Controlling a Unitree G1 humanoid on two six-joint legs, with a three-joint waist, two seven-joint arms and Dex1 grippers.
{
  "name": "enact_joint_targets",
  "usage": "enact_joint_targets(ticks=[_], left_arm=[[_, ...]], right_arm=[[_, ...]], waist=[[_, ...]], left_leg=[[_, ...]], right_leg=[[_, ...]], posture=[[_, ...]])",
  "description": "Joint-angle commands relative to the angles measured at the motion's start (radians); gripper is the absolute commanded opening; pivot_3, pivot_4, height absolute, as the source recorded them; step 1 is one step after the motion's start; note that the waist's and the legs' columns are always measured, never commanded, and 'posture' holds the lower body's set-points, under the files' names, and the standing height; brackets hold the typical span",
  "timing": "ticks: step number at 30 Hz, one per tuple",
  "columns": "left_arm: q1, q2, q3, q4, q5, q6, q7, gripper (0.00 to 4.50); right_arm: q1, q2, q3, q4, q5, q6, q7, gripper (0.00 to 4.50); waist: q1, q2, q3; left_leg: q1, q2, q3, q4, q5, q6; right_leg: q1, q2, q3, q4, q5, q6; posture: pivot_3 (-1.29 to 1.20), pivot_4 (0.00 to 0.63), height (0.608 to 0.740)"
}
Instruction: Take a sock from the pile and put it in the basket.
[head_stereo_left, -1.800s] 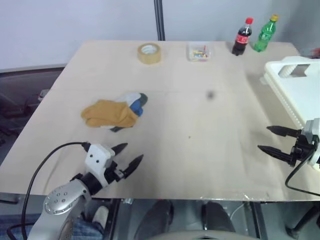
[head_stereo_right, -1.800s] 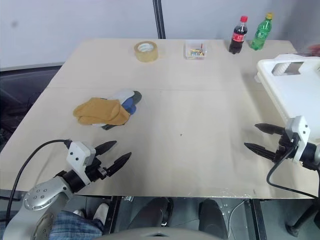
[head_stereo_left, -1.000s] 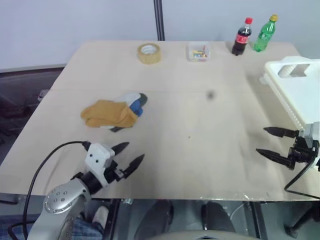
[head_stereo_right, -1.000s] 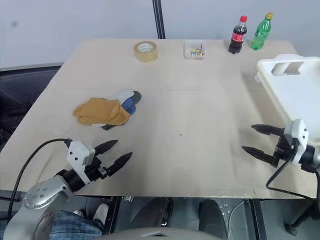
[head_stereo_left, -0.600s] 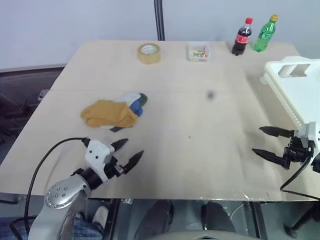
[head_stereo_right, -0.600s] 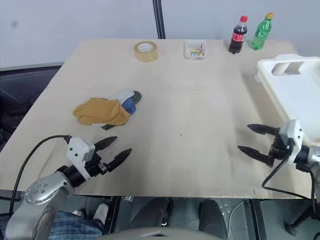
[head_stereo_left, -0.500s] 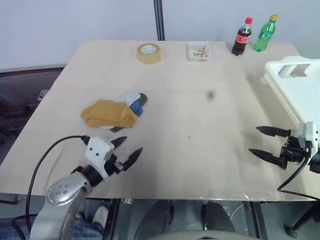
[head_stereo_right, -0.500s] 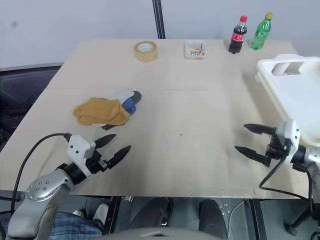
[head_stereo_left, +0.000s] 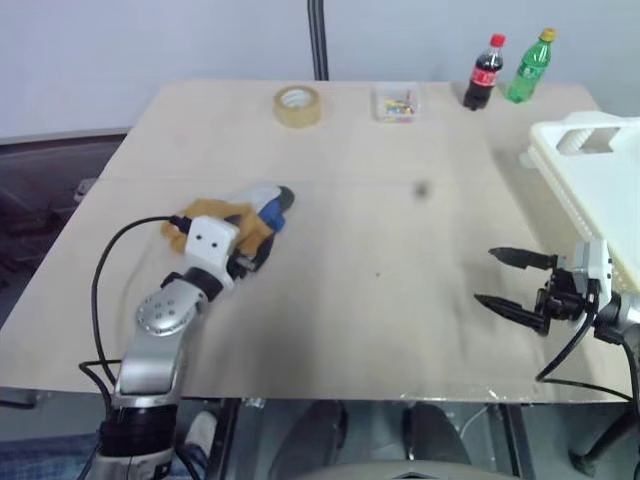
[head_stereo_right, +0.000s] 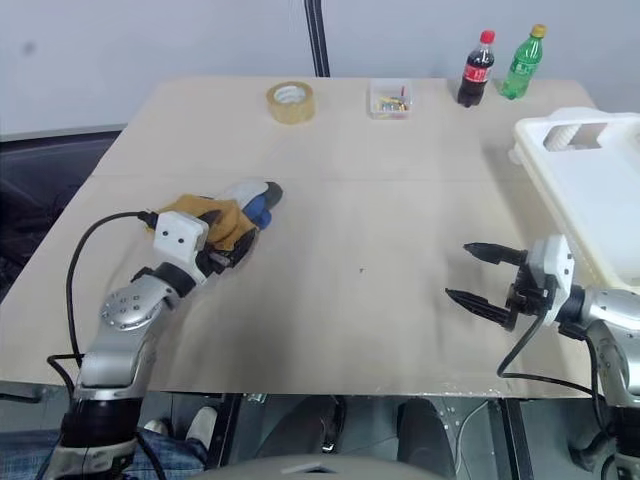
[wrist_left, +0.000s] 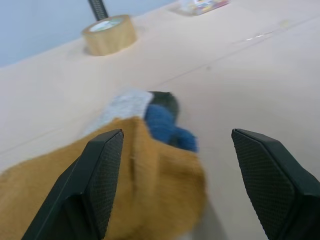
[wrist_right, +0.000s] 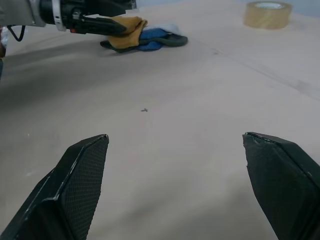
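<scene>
- Pale wooden tabletop (head_stereo_left: 400, 260), seen from above over both arms.
- Small soft pile of socks (head_stereo_right: 235, 212), mustard-yellow with blue and light-grey ones, lies on the left half of the table, well apart from the basket.
- Left gripper (head_stereo_right: 232, 256), two black fingers on a white wrist block, is at the near edge of the sock pile. Its wrist view shows the fingers (wrist_left: 100, 175) spread wide, one over the mustard sock and the other over bare table beside it; nothing is clamped between them. Blue and grey socks lie just past the mustard one there.
- Whether the fingertips touch the fabric, I cannot tell.
- Right gripper (head_stereo_left: 507, 280) hangs over bare table on the right side, pointing towards the table's middle, jaws wide apart and empty.
- Large white plastic rectangular basket (head_stereo_right: 585, 190) with ribbed sides and a cut-out handle hole sits at the table's right edge, just beyond the right gripper. No sock visible in it.
- Far edge of the table, left to right: roll of brown packing tape (head_stereo_left: 299, 106), small clear box of coloured bits (head_stereo_left: 397, 103), dark cola bottle with a red cap (head_stereo_left: 485, 73), green plastic bottle with a yellow cap (head_stereo_left: 529, 67). The two bottles stand upright, close together.
- Black cable (head_stereo_left: 110, 270) loops from the left wrist back along the arm.
</scene>
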Motion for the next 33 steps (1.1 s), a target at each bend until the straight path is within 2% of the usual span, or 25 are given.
enact_joint_targets(ticks=[1, 4, 5, 6, 8, 11, 12, 13, 17, 22, 28, 33], left_arm=[[-0.024, -0.001, 0.01, 0.022, 0.029, -0.053, 0.026, 3.69], [-0.024, 0.0, 0.006, 0.05, 0.033, -0.064, 0.018, 3.69], [-0.023, -0.001, 0.005, 0.054, 0.033, -0.069, 0.013, 3.19], [-0.022, -0.004, 0.006, 0.055, 0.031, -0.06, 0.014, 2.98], [-0.02, -0.015, 0.01, 0.055, 0.017, -0.048, 0.013, 2.16], [-0.016, -0.028, 0.001, 0.046, 0.011, -0.037, 0.007, 0.53], [-0.015, -0.029, -0.002, 0.042, 0.011, -0.035, 0.004, 0.14], [-0.014, -0.029, -0.006, 0.038, 0.015, -0.033, 0.0, 0.01], [-0.025, -0.05, -0.014, -0.023, -0.029, 0.014, -0.016, 0.01], [-0.065, -0.118, -0.127, -0.142, -0.106, 0.167, -0.057, 0.01], [-0.167, -0.274, -0.304, -0.083, -0.107, 0.282, -0.048, 0.01], [-0.287, -0.375, -0.446, 0.053, -0.059, 0.251, -0.084, 0.01]], right_arm=[[0.0, -0.011, -0.036, -0.005, 0.006, -0.02, -0.008, 4.47], [0.015, -0.012, -0.036, -0.005, 0.005, -0.026, -0.008, 4.47], [0.021, -0.012, -0.037, -0.007, 0.006, -0.025, -0.009, 4.5], [0.026, -0.011, -0.038, -0.01, 0.007, -0.024, -0.012, 4.5], [0.032, -0.011, -0.041, -0.012, 0.01, -0.022, -0.016, 4.5], [0.038, -0.013, -0.044, -0.01, 0.011, -0.022, -0.019, 4.5], [0.04, -0.013, -0.044, -0.009, 0.012, -0.021, -0.019, 4.5], [0.04, -0.013, -0.044, -0.008, 0.011, -0.021, -0.019, 4.5], [0.041, -0.018, -0.046, 0.001, 0.009, -0.026, -0.013, 4.5], [0.023, -0.02, -0.037, 0.019, 0.003, -0.031, -0.012, 4.5], [-0.005, -0.018, -0.028, 0.037, -0.006, -0.041, -0.013, 4.5], [0.005, -0.023, -0.039, 0.033, -0.003, -0.045, -0.019, 4.5]], waist=[[0.001, 0.0, 0.0], [0.002, 0.0, 0.0], [0.002, 0.0, 0.0], [0.002, 0.0, 0.0], [0.002, 0.0, 0.0], [0.002, 0.0, 0.0], [0.002, 0.0, 0.0], [0.001, 0.0, 0.0], [0.002, 0.0, 0.0], [0.006, 0.0, 0.0], [0.001, 0.0, 0.0], [0.003, -0.001, 0.0]], left_leg=[[0.0, 0.0, 0.0, 0.0, 0.0, 0.0], [0.0, 0.0, 0.0, 0.0, 0.0, 0.0], [0.0, 0.0, 0.0, 0.0, 0.0, 0.0], [0.0, 0.0, 0.0, 0.0, 0.0, 0.0], [0.0, 0.0, 0.0, 0.0, 0.0, 0.0], [0.0, 0.0, 0.0, 0.0, 0.0, 0.0], [0.0, 0.0, 0.0, 0.0, 0.0, 0.0], [0.0, 0.0, 0.0, 0.001, 0.0, 0.0], [0.0, 0.0, 0.0, 0.001, 0.0, 0.0], [0.0, 0.0, 0.0, 0.001, 0.0, 0.0], [0.0, -0.001, 0.0, 0.004, 0.0, 0.0], [0.0, 0.0, 0.0, 0.004, 0.0, 0.0]], right_leg=[[0.0, 0.0, 0.0, 0.0, 0.0, 0.0], [0.0, 0.0, 0.0, 0.0, 0.0, 0.0], [0.0, 0.0, 0.0, 0.0, 0.0, 0.0], [0.0, 0.0, 0.0, 0.0, 0.0, 0.0], [0.0, 0.0, 0.0, 0.0, 0.0, 0.0], [0.0, 0.0, 0.0, 0.001, 0.0, 0.0], [0.0, 0.0, 0.0, 0.001, 0.0, 0.0], [0.0, 0.0, 0.0, 0.001, 0.0, 0.0], [0.0, 0.0, 0.0, 0.001, 0.0, 0.0], [0.0, -0.001, 0.0, 0.001, 0.0, 0.0], [0.001, 0.0, 0.0, 0.003, 0.0, 0.0], [0.0, 0.0, 0.0, 0.003, 0.0, 0.0]], posture=[[0.0, 0.15, 0.74], [0.0, 0.15, 0.74], [0.0, 0.15, 0.74], [0.0, 0.15, 0.74], [0.0, 0.15, 0.74], [0.0, 0.15, 0.74], [0.0, 0.15, 0.74], [0.0, 0.15, 0.74], [0.0, 0.15, 0.74], [0.0, 0.15, 0.74], [0.0, 0.15, 0.74], [0.0, 0.15, 0.74]])
